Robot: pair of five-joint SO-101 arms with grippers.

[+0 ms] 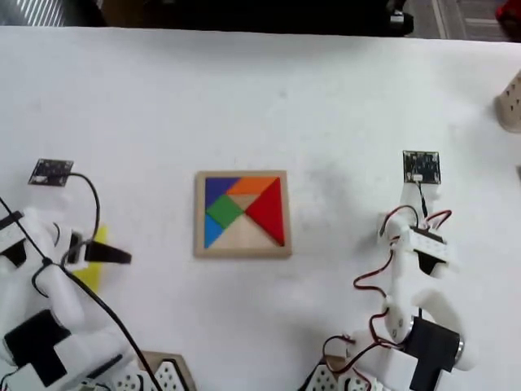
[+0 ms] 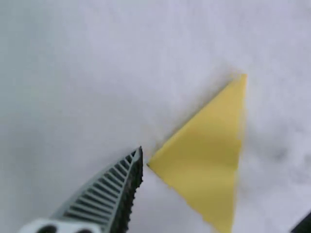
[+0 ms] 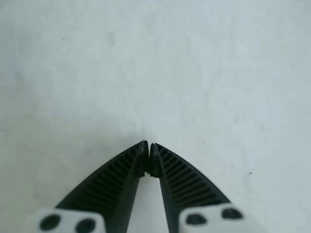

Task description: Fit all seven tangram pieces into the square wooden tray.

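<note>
Currently, we find the square wooden tray [image 1: 242, 248] lying flat near the middle of the white counter [image 1: 326, 98]. Seated in it we note a large blue triangle [image 1: 215, 191], an orange piece [image 1: 252, 185], a green square [image 1: 225, 211], a red triangle [image 1: 269, 212] and a small blue triangle [image 1: 212, 231]. Bare wood shows along the tray's lower middle.

We find the yellow triangle [image 2: 206, 155] outside the tray, flat on the counter, well off to the tray's left in the high view.

The left pincer [image 2: 223, 189] is spread, with the yellow triangle lying between its jaws. The tip of its ribbed finger [image 2: 114, 194] sits just beside one corner of the triangle; we cannot tell whether they touch.

The right pincer [image 3: 148, 158] is pressed together, tips meeting, with nothing between them. It hangs over bare counter, well to the right of the tray.
</note>
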